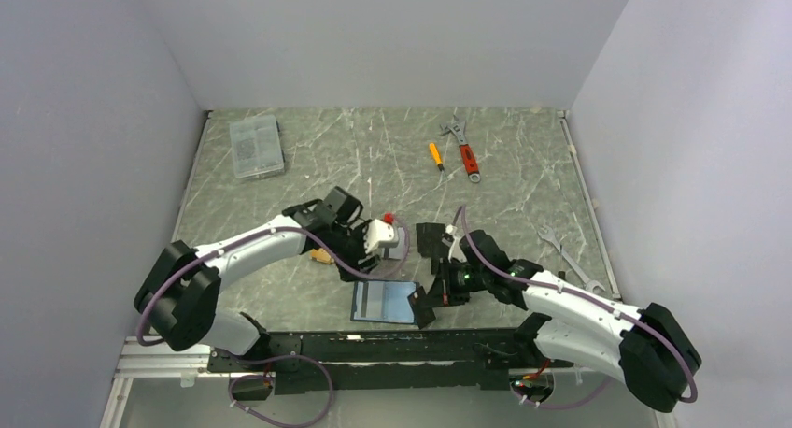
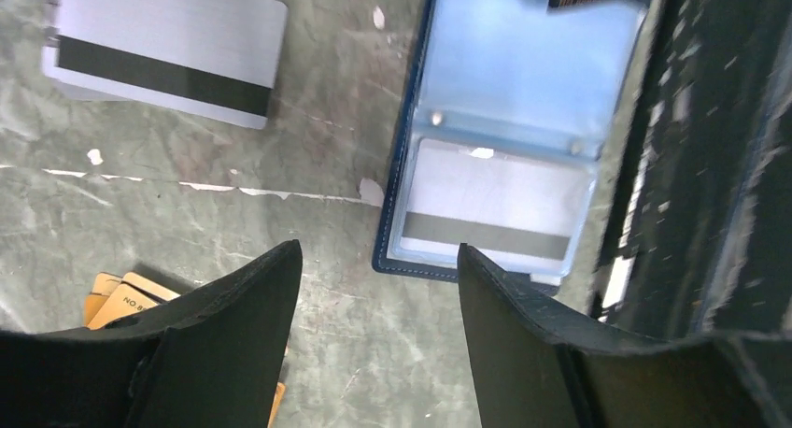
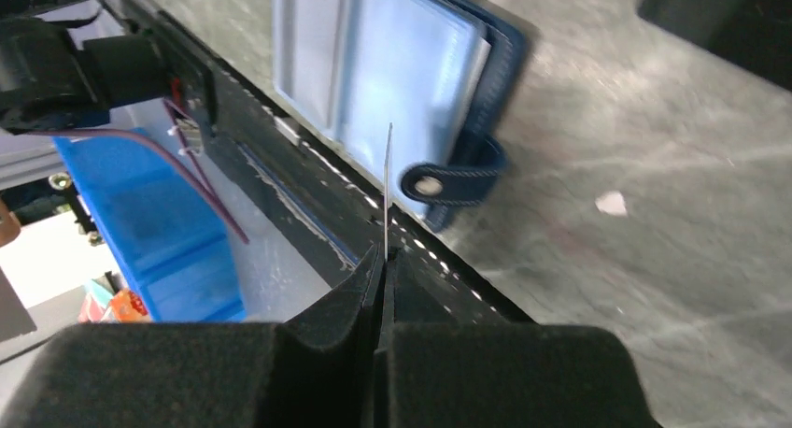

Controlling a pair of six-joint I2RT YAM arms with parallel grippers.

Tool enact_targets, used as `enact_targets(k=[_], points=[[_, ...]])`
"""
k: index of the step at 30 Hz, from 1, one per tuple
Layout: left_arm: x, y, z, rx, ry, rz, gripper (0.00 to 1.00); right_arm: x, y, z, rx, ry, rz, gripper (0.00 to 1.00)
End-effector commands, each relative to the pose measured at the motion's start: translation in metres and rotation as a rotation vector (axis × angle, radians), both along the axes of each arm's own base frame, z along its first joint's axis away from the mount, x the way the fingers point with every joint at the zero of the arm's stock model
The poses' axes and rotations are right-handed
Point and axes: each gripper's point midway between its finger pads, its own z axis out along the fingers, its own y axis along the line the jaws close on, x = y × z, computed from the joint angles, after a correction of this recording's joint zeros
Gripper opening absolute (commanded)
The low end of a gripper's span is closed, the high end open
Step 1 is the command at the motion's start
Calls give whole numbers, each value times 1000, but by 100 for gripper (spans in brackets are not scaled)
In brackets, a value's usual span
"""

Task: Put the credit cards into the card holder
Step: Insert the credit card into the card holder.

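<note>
The navy card holder [image 1: 385,302] lies open near the table's front edge, pale blue inside; in the left wrist view [image 2: 509,157] its lower pocket holds a striped card. My right gripper [image 3: 385,260] is shut on a thin card [image 3: 388,190], seen edge-on, just over the holder [image 3: 392,82] near its snap tab [image 3: 453,180]. My left gripper [image 2: 378,260] is open and empty above bare table, left of the holder. A white-grey card with a black stripe [image 2: 163,59] lies behind the holder, and orange cards [image 2: 121,297] lie to its left. Black cards [image 1: 431,239] lie behind the holder.
A clear plastic box [image 1: 256,146] sits at the back left. A red wrench [image 1: 464,149] and an orange screwdriver [image 1: 435,155] lie at the back, a silver wrench [image 1: 565,255] at the right. A black rail [image 3: 280,194] edges the table front, with a blue bin [image 3: 140,222] below.
</note>
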Motion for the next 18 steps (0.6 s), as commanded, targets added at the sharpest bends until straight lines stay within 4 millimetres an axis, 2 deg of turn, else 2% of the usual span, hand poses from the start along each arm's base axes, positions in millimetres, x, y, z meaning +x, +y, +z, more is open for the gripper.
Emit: enact_targets(k=[1,7,18], points=[[4,17,-21,161,-212,-141,67,-6,-12,-9,-57,26,-32,0],[-8,17,-44,265,-294,-234,65,-5,-13,-14,-78,27,-33,0],[-13,16,-53,318,-333,-267,60,-6,-18,-17,-96,18,-40,0]])
